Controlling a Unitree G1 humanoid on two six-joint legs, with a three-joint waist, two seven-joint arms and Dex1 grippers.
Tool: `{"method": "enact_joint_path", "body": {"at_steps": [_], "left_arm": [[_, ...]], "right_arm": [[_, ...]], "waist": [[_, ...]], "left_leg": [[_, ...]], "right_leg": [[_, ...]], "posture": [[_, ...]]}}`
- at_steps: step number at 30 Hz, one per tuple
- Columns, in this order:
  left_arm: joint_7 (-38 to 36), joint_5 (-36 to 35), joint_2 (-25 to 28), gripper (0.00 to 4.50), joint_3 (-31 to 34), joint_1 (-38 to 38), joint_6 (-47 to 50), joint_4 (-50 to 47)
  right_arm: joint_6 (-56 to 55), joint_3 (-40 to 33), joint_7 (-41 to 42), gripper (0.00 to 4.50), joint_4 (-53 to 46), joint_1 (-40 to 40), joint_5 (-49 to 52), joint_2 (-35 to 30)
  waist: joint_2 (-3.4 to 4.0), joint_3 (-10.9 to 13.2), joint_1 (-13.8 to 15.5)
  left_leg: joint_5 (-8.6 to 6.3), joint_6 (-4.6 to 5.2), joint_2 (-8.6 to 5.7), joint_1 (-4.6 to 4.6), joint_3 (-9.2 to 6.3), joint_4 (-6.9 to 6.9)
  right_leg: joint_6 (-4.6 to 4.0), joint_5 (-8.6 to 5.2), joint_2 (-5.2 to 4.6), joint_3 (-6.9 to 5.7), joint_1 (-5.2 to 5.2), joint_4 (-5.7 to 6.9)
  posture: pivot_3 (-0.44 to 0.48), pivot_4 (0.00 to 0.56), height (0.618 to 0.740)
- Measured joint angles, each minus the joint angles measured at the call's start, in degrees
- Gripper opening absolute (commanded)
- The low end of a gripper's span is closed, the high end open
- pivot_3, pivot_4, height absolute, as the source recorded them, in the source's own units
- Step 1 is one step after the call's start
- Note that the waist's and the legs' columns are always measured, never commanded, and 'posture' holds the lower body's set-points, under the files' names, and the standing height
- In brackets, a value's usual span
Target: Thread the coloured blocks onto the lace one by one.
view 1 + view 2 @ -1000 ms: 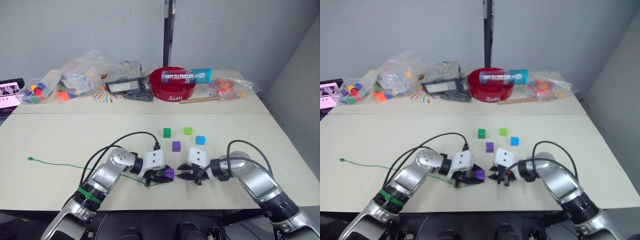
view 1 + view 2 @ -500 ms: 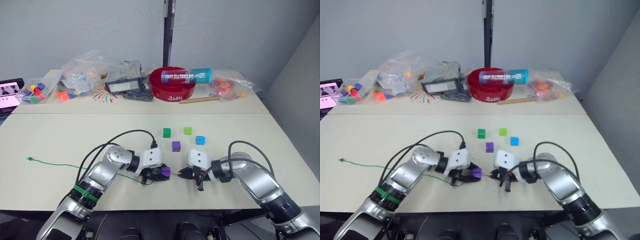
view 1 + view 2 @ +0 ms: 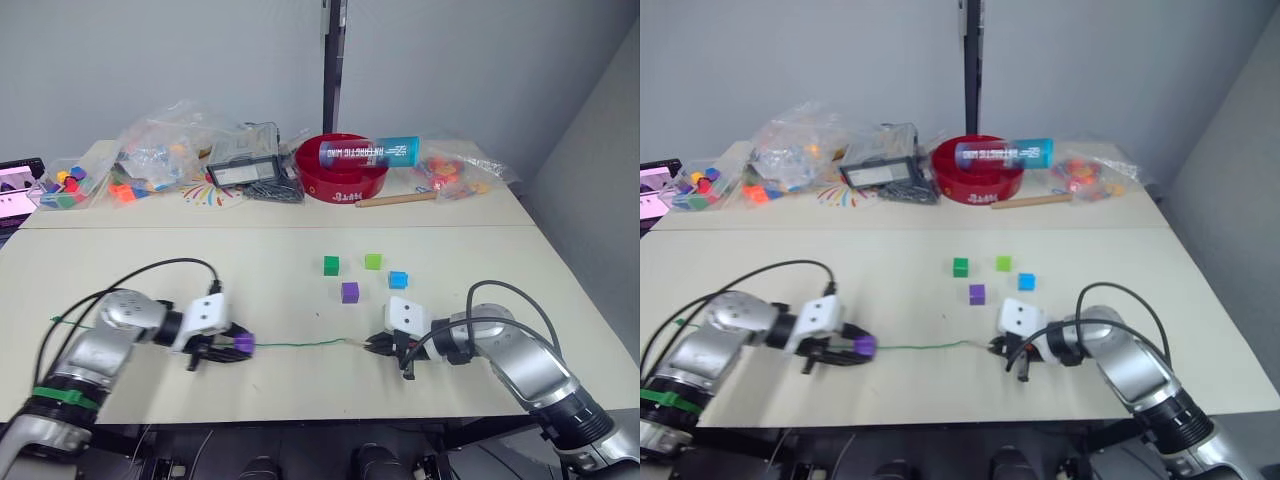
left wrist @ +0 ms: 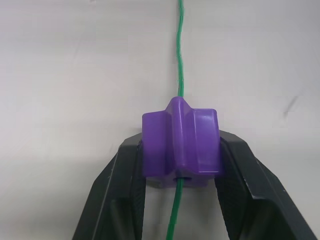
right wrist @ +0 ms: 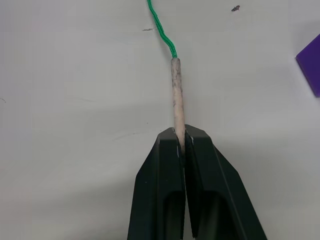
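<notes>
With one purple block [image 4: 180, 150] already strung on the lace [image 3: 300, 346], the step in hand looks like sliding it toward the knotted end. It sits clamped in the left gripper [image 3: 228, 346], at about 8 o'clock on the table [image 3: 300, 250]; the right gripper [image 5: 180, 145], at 5 o'clock, pinches the pale stiff tip [image 5: 177, 90]. Next probably comes releasing this block and fetching another. Hard, glossy, ridged plastic; thin braided cord.
</notes>
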Motion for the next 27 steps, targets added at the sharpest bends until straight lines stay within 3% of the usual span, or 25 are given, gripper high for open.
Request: {"method": "enact_joint_path", "body": {"at_steps": [8,16,18,23,27], "left_arm": [[-4.01,1.65,3.09,1.37,2.85,-6.28,-15.68,24.75],[-4.26,1.99,1.92,1.37,4.23,-7.09,-18.83,28.54],[-5.04,1.85,1.71,2.43,4.75,-7.02,-17.4,28.22],[-7.26,1.66,1.7,4.01,5.29,-6.93,-13.68,26.5],[-8.63,0.78,4.37,4.01,4.86,-7.4,-6.24,20.75]], "right_arm": [[0.99,-0.03,-0.07,0.0,-1.22,0.51,0.07,0.01],[2.33,0.73,-0.02,0.0,-2.24,0.57,0.08,1.53],[2.43,0.8,0.03,0.0,-2.52,0.56,0.09,1.67],[3.04,0.8,0.05,0.0,-2.56,0.44,0.09,1.8],[3.23,0.85,0.02,0.0,-2.56,-0.01,0.09,2.61]], "waist": [[0.01,0.0,0.02],[0.08,-0.04,0.09],[0.08,-0.04,0.12],[0.07,-0.04,0.18],[-0.09,0.03,0.19]], "left_leg": [[0.0,0.0,0.0,0.03,0.03,-0.03],[0.0,0.0,-0.01,0.05,0.03,-0.03],[0.0,0.0,-0.01,0.04,0.03,-0.03],[0.0,0.0,-0.01,0.02,0.02,-0.03],[0.0,0.0,0.01,-0.09,-0.02,-0.02]], "right_leg": [[-0.03,-0.02,0.0,0.0,-0.01,0.07],[-0.03,-0.02,-0.01,0.01,0.0,0.11],[-0.03,-0.02,-0.01,0.0,0.0,0.11],[-0.03,-0.02,-0.01,0.0,-0.01,0.11],[-0.02,-0.03,0.01,-0.03,-0.09,0.09]], "posture": [[0.0,0.15,0.731],[0.0,0.15,0.731],[0.0,0.15,0.731],[0.0,0.15,0.731],[0.0,0.15,0.731]]}}
